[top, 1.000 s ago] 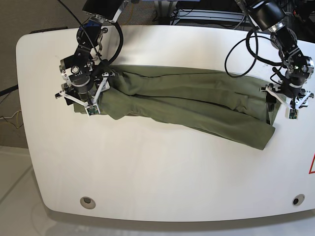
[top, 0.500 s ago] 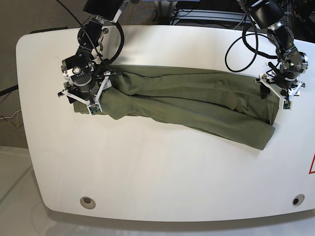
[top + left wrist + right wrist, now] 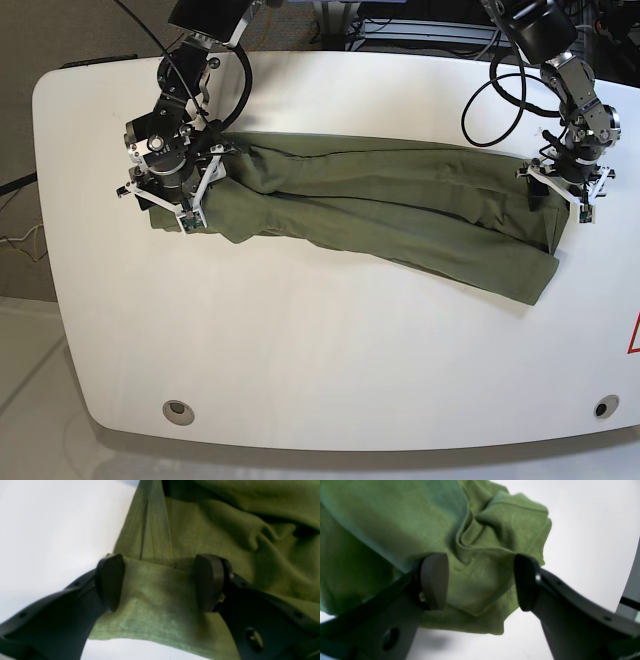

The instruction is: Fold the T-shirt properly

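The olive-green T-shirt [image 3: 380, 215] lies bunched into a long wrinkled band across the white table [image 3: 320, 350], running from back left to a corner at front right. At its right end my left gripper [image 3: 562, 197] points down onto the cloth. The left wrist view shows that gripper [image 3: 160, 583] open, its dark fingers [image 3: 110, 582] standing either side of a flat cloth edge of the T-shirt [image 3: 225, 530]. My right gripper [image 3: 165, 210] is at the left end. Seen from the right wrist, it [image 3: 480, 580] is open over a folded, hemmed lump of the T-shirt [image 3: 395, 517].
Black cables [image 3: 500, 90] loop over the table's back right behind the left arm. Two round holes [image 3: 178, 410] [image 3: 600, 407] sit near the front edge. A red mark [image 3: 634, 335] shows at the right border. The table's rounded edges lie close to both arms.
The left gripper has moved toward the back and slightly inward, staying over the edge of the shirt's right end. The right gripper has barely shifted. The cloth lies the same.
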